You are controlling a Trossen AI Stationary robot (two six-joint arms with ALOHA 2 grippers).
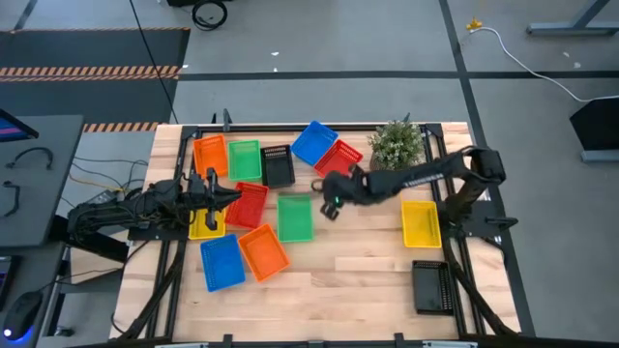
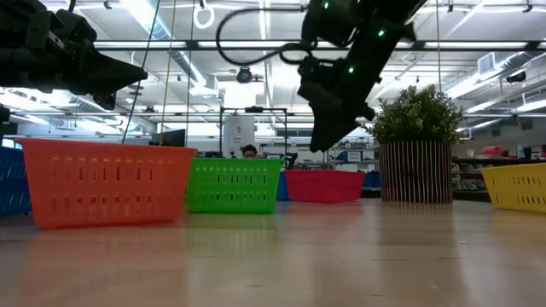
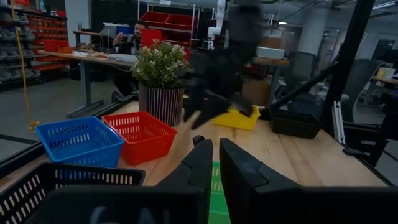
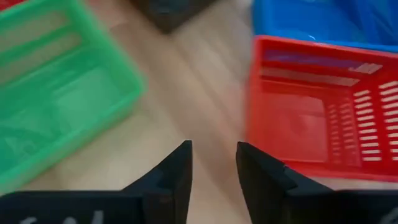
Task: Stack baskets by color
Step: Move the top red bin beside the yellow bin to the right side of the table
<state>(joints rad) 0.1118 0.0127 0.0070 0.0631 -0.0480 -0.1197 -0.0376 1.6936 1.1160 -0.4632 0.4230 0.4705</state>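
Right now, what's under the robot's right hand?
Bare wooden table. The right hand hovers open and empty between a green basket and a red basket. Directly beneath its fingers is bare wood.

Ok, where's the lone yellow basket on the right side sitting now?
High view: the yellow basket lies on the table's right side, below the potted plant, above a black basket.

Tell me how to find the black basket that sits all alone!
Start at the potted plant at the table's far edge and follow the right side toward the near edge, past the yellow basket. The black basket lies alone by the near right corner; the other black basket sits among coloured ones.
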